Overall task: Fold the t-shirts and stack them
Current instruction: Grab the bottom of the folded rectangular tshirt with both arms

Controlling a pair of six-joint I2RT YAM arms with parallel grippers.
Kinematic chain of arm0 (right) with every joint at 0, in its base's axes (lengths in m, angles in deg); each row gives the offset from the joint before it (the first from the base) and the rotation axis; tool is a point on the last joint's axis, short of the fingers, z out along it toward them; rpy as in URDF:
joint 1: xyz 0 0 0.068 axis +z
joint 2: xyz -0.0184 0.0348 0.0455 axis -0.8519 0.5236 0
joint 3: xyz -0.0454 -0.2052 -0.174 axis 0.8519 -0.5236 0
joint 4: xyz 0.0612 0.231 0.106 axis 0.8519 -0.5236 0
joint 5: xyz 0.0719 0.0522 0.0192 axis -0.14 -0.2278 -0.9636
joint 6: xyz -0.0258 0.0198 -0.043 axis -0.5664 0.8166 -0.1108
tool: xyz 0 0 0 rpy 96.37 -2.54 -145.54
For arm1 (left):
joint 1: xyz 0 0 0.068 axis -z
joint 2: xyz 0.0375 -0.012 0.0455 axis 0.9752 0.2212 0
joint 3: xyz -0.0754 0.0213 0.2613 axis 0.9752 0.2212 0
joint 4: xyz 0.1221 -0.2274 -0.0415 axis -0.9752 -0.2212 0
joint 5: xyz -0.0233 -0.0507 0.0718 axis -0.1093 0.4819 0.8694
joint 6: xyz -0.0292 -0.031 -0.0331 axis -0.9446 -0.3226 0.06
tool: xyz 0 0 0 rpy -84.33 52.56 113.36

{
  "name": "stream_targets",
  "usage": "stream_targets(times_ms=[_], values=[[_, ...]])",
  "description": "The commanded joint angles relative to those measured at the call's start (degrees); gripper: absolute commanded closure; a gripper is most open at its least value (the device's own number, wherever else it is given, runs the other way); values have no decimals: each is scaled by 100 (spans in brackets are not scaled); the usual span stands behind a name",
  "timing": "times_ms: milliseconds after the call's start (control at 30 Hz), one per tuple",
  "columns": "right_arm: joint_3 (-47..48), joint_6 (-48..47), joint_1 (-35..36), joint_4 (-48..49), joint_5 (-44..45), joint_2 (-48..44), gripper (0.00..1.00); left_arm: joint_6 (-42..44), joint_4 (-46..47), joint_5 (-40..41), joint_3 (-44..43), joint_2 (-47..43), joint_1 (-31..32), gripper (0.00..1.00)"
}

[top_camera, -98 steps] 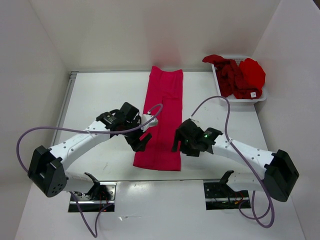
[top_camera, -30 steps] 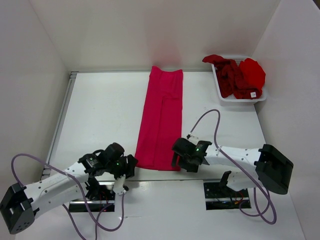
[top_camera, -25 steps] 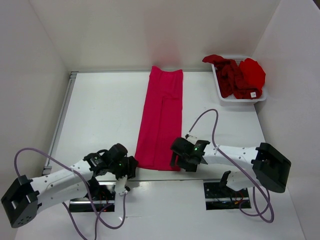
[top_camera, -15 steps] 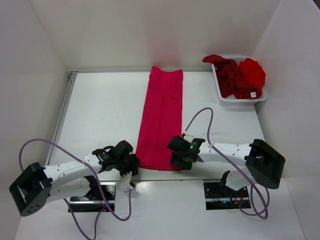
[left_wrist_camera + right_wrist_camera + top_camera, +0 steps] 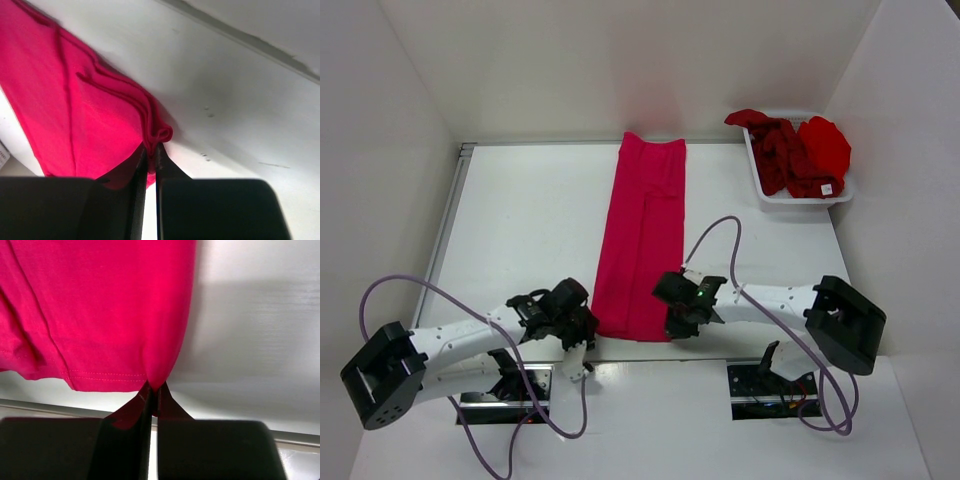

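Left end effector (image 5: 582, 322) is low on the tabletop (image 5: 530, 220), jaws pinched nearly together on the near-left corner of the pinkish-crimson t-shirt (image 5: 645, 240); in the left wrist view the cloth bunches into a small roll right at the fingertips (image 5: 154, 150). The shirt is a long narrow strip, already folded lengthwise, lying flat and running straight away from both end effectors. The right end effector (image 5: 678, 318) is clamped tight on the near-right hem corner, with fabric puckered just ahead of its tips in the right wrist view. Cloth looks light, limp and thin, with no stiffness: it will sag between the two grips, drape and drag on the tabletop, and the layers may slide apart if only the top one is caught. Corners at the hem are the sensible hold, both lifted evenly. Far beyond and to the right of the right end effector, the dark maroon t-shirt (image 5: 778, 150) and bright red t-shirt (image 5: 825, 145) sit crumpled in the white mesh basket (image 5: 798, 200).
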Motion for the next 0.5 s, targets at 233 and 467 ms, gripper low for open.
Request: stream_targets(times_ms=[233, 467], values=[[946, -974, -729, -158, 59, -296, 100, -2286, 210, -631, -1385, 420, -42, 94], [1683, -2074, -1783, -106, -117, 88, 100, -3413, 877, -561, -2019, 955, -734, 96]])
